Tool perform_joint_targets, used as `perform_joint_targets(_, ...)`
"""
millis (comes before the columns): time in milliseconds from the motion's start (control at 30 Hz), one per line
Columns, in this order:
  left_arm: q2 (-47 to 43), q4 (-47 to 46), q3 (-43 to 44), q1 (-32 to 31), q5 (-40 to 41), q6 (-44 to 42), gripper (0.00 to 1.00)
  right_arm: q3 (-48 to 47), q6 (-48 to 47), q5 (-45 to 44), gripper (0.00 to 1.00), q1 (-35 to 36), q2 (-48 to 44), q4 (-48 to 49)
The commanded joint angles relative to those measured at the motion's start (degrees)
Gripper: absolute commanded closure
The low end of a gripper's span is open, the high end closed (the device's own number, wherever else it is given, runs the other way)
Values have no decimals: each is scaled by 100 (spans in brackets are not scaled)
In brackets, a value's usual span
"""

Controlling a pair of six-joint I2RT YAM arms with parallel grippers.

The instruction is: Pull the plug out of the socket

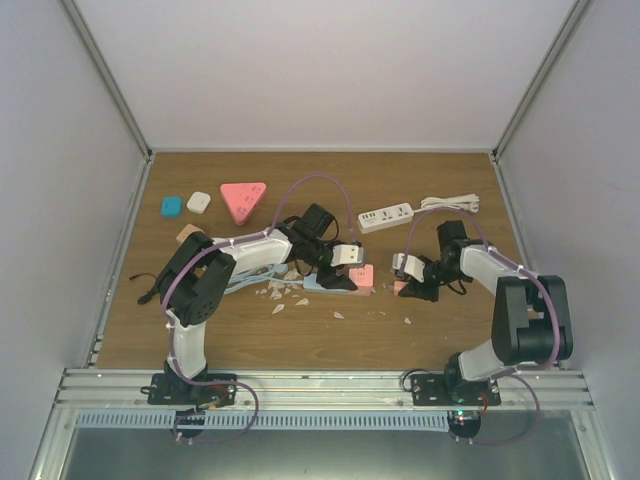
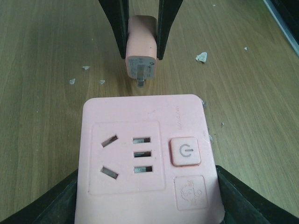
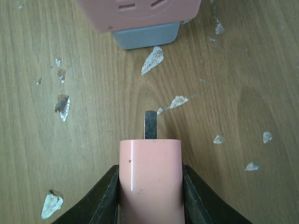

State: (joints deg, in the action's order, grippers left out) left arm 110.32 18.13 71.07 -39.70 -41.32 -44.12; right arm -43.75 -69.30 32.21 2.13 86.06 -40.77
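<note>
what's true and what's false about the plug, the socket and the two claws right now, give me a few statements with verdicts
1. The plug sits in the socket. False: it is out, its prongs are bare, and bare table shows between the two.
2. The right claw is shut on the plug. True.
3. The left claw hangs open over bare wood. False: its fingers press against both sides of the socket.
4. In the left wrist view, the socket's power button lies right of the holes. True.
5. The white power strip is clamped in a claw. False: it lies loose on the far side of the table.
</note>
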Motion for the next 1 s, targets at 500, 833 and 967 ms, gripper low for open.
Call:
perform_joint_targets(500, -745, 1139, 895, 511, -619, 673, 1, -1070, 657, 1621, 84, -291, -1198, -418)
perform_joint_targets(833, -1158, 608, 742, 925, -2131, 3257, 1, -1075, 2152, 1277, 81, 895, -1761, 1789)
perform_joint_targets(967, -1245, 189, 645, 1220, -2490, 4255, 1, -1258, 2420, 954, 80, 1412, -1586, 2200)
